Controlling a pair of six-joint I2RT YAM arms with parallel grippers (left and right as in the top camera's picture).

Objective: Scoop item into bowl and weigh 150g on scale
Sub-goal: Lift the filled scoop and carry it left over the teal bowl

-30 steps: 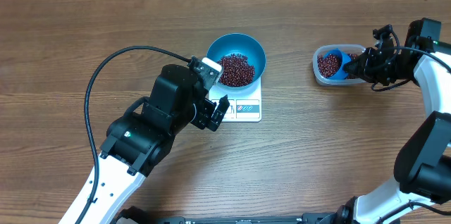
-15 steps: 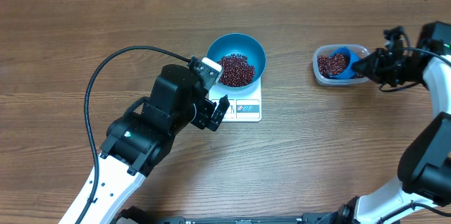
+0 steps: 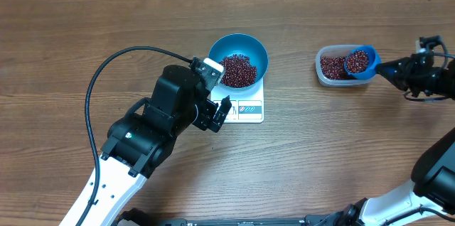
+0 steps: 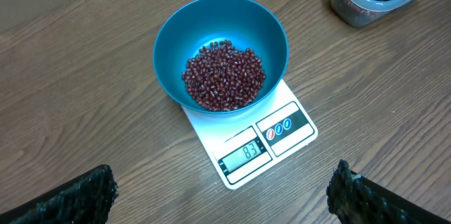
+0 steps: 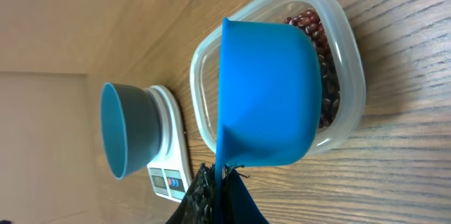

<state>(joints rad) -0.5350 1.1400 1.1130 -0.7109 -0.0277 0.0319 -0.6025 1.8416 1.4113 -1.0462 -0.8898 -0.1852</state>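
**A:** Which step is in hand?

**B:** Another scoopful is being fetched. The scoop [image 5: 268, 104] is gripped by its handle in the right fingers [image 5: 208, 199], which are closed narrowly on it. It is loaded with beans [image 3: 357, 60] and held just ahead of those fingers, above the tub [image 3: 328, 81].

**A:** And the other arm?

**B:** The left fingers [image 4: 74, 197] are spread wide and nothing is held. The bowl [image 4: 176, 41] is seen ahead of them and between them, seated on the scale [image 4: 285, 108], whose display is turned toward them.

**A:** How far along is the weighing?

**B:** A mound of beans is heaped in the bowl and 83 is shown on the display, so the target is judged not yet met.

**A:** What is called for next?

**B:** The scoop should be kept level and carried well beyond the tub until it is over the bowl. It should then be tipped gradually, with the display watched, so that the target is not overshot.
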